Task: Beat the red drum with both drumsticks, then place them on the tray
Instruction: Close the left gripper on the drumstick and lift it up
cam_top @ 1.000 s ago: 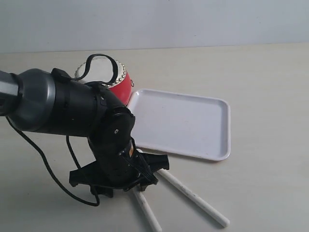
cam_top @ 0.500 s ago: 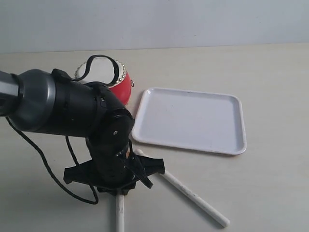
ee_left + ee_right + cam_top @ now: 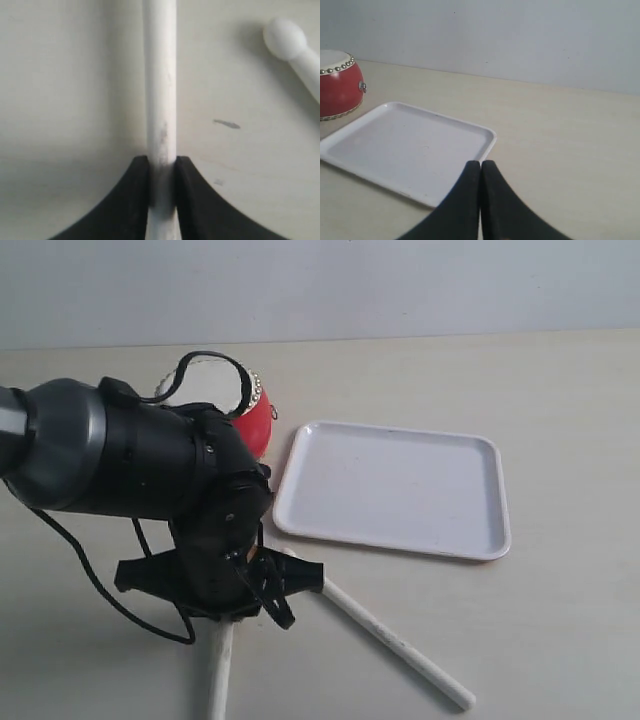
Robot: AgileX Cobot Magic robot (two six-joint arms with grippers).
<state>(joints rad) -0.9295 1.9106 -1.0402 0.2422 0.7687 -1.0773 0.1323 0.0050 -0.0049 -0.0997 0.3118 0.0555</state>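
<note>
Risk at pickup: left gripper [image 3: 161,175] pinches 1 drumstick [image 3: 160,90] near the desk [image 3: 60,75]; we judge the thin shaft may pivot or slip once swung. The second drumstick [image 3: 392,637] lies lower centre, the red drum [image 3: 256,426] upper left behind the arm, the tray [image 3: 400,485] centre right. The right gripper [image 3: 480,172], pressed together and empty, could nudge the tray.

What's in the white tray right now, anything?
Empty: the tray shows only bare white surface. One stick lies on the table beside it; the left tool pinches the other stick.
</note>
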